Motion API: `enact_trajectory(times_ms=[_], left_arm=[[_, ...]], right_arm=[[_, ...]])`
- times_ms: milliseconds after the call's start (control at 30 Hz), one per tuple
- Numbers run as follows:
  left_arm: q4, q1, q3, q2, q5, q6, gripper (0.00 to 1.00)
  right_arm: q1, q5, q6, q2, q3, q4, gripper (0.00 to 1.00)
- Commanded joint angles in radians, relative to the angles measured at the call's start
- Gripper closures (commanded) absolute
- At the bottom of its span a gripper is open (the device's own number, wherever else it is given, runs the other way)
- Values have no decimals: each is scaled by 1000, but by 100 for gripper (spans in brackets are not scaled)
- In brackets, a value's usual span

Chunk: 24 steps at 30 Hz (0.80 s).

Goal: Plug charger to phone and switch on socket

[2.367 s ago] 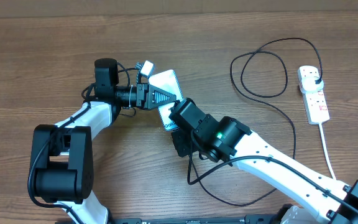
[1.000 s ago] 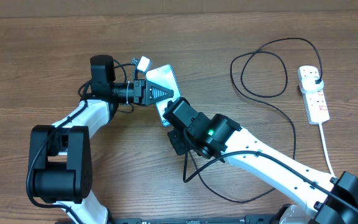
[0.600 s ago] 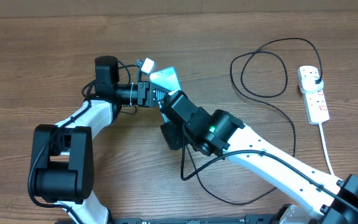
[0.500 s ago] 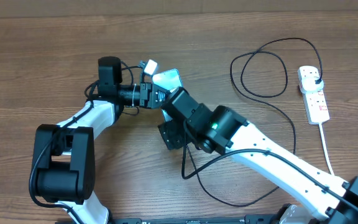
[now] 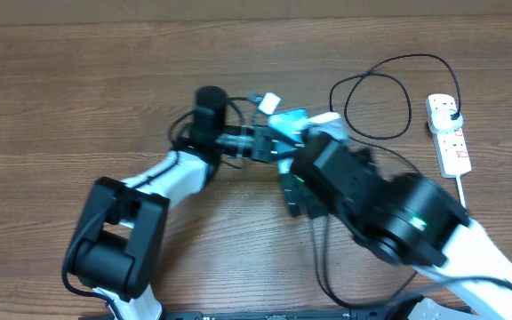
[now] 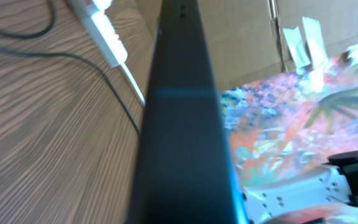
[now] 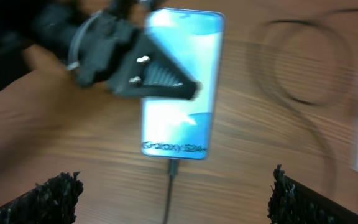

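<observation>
Both arms have swung toward the right edge of the brown wooden bench (image 5: 60,80) since half a second ago. They have carried along the phone (image 7: 180,93), a slim black-framed slab with a glowing pale-blue screen. Nearest, the right gripper (image 7: 173,186) hangs spread wide and empty, just short of the phone's lower end. Just beyond, the connector tip (image 7: 173,167) of the charger (image 5: 410,111), a long thin black looped cable, meets the phone's port; blur hides how deep it sits. The left gripper (image 7: 191,89) is clamped across the phone, about mid-bench. Farthest, by the right edge, lies the socket (image 5: 450,138), a white power strip with red markings. The risk, I judge, is that slack cable near the right arm snags as it reaches for the switch and pulls a half-seated tip out. A hard press might also slide the strip.
</observation>
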Motion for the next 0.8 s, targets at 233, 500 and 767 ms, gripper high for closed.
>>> enact_trajectory(times_ms=[233,500,767], left_arm=[[-168,-9,93,2,-237,97,96],[-861,137,222,2,-446,510,96],[-1096,218,225,3,-478,719,96]], right_arm=[[-3,320,298,-190,21,-167,0],[-3,320,298,-236,21,-138,0],[-3,260,299,-208,3,-37,0]])
